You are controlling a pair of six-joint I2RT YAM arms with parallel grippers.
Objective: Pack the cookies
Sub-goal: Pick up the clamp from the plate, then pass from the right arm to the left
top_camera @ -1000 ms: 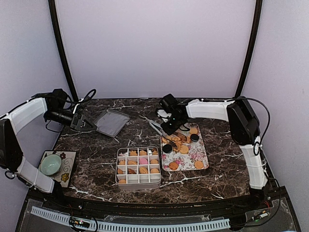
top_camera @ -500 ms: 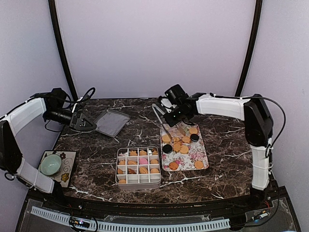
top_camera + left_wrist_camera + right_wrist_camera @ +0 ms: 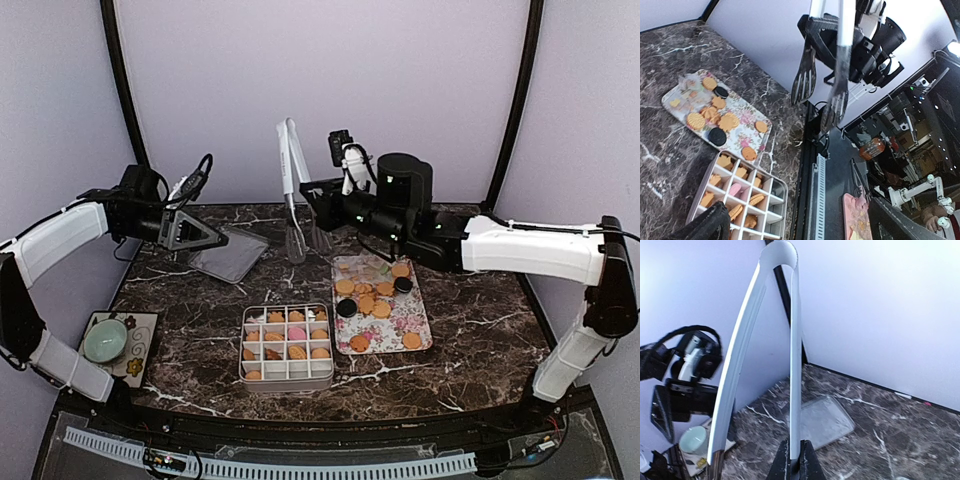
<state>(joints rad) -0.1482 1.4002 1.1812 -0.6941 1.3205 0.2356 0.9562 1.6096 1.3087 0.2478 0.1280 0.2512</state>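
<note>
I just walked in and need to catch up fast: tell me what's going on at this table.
The right gripper is clamped on one arm of the metal tongs, holding them upright in the air over the far side of the table, with nothing between their tips. The left gripper is open, beside the clear lid, holding nothing. The divided box is mostly filled, and many cookies lie on the flowered tray.
</note>
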